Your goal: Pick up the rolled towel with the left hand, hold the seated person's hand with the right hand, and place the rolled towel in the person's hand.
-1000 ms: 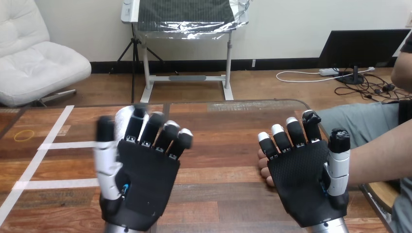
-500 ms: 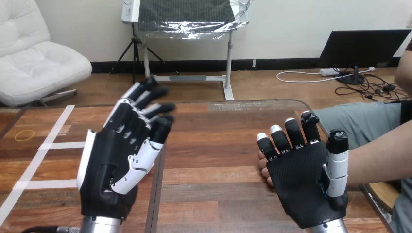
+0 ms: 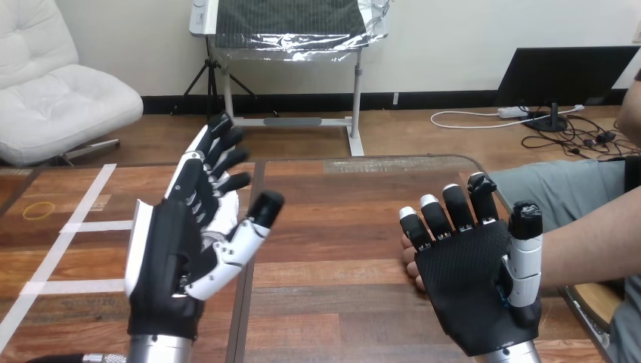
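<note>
The left hand (image 3: 170, 257), fingers spread, screens the rolled towel (image 3: 229, 213) on the table (image 3: 340, 219), so a blind close could knock it away, while the right hand (image 3: 472, 287) lies flat, unclenched, over the person's hand (image 3: 410, 265).

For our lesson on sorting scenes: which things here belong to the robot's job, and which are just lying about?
Job: left hand; right hand; the person's hand behind it; white roll behind the left hand, probably the towel.
Lying about: white tape strips; yellow ring on the table.
</note>
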`<action>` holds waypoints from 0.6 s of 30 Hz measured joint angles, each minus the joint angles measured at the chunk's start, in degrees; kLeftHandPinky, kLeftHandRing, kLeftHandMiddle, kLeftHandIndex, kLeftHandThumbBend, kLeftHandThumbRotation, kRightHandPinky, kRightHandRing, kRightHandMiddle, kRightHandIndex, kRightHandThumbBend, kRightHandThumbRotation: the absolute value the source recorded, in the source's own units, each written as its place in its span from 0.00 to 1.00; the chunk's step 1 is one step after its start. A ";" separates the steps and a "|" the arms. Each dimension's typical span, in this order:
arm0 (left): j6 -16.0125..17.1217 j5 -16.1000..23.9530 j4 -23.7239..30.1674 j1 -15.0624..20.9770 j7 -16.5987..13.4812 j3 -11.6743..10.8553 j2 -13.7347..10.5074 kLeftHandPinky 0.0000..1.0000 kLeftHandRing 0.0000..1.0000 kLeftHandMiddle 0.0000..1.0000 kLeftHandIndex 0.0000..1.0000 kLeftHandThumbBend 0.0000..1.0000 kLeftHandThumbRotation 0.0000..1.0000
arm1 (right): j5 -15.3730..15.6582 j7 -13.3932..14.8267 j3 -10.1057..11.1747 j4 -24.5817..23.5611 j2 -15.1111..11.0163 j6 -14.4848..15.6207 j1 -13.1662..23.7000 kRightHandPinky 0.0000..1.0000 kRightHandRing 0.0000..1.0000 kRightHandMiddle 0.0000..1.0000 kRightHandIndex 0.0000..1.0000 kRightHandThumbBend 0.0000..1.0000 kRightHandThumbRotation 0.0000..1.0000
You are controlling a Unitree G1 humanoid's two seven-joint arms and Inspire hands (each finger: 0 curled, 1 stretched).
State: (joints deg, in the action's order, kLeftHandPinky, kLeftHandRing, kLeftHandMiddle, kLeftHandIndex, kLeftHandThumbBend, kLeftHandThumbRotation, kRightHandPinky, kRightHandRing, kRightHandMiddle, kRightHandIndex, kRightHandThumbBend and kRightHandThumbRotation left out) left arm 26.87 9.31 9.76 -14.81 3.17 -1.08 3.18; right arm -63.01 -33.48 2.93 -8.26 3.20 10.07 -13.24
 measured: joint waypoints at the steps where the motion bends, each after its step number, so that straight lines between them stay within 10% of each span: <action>1: -0.03 1.79 0.00 0.01 -1.33 -0.03 -0.01 0.89 0.92 0.94 0.94 0.73 0.47 | 0.02 0.00 0.01 0.00 0.00 0.00 -0.01 0.31 0.36 0.43 0.43 0.87 0.20; 18: -9.36 25.60 -0.14 3.48 -21.23 -1.54 -0.58 0.93 0.96 0.98 0.98 0.86 0.64 | 1.21 -1.89 0.06 0.14 0.10 -1.29 0.23 0.31 0.37 0.43 0.43 0.86 0.23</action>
State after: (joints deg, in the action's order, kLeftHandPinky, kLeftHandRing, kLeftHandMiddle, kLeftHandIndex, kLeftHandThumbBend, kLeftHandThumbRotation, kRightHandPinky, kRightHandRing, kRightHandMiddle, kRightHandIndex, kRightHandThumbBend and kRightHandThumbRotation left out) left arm 17.51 34.91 9.61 -11.32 -18.06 -2.63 2.60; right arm -61.80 -35.37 3.00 -8.12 3.30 8.78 -13.01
